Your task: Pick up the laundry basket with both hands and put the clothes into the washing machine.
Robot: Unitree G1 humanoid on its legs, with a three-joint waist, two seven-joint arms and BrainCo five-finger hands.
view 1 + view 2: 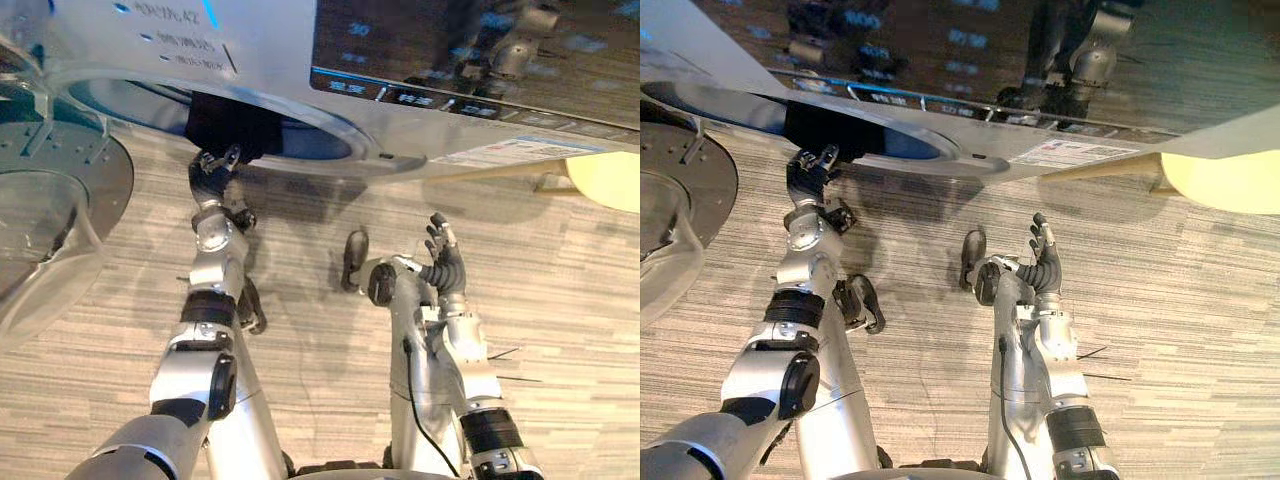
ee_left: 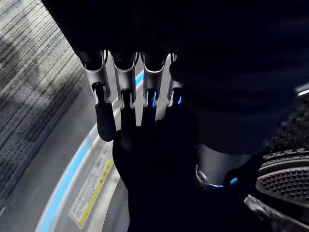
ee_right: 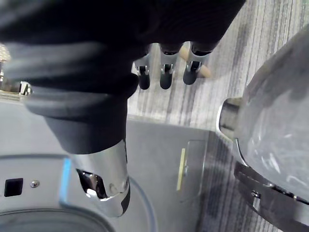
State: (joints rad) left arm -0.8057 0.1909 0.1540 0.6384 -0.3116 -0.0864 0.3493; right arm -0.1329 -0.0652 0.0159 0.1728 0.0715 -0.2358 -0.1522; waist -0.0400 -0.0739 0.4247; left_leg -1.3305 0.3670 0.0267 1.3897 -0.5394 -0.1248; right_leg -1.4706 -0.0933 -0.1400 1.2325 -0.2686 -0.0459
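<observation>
Cloth point(image 1: 235, 125), dark, hangs half out over the rim of the opening point(image 1: 130, 100) in the washer point(image 1: 280, 50), and my next move turns on where it lies. It is straight ahead of my left hand point(image 1: 212, 180), which is up against it at the rim, with the drum just beyond. In my left wrist view the fingers point(image 2: 104, 116) run straight, tips laid on the cloth and not curled round it, so I read this as a push, not a grip. My right hand point(image 1: 445, 262) hangs slack and empty over the floor point(image 1: 560, 330), well apart from the opening and off to the right, so the left is by far the nearer. The door point(image 1: 50, 200) stands swung open to my left, clear of the path. I judge the loading nearly done: the cloth needs shoving inward, along the line of my left forearm, until none drapes over the rim.
</observation>
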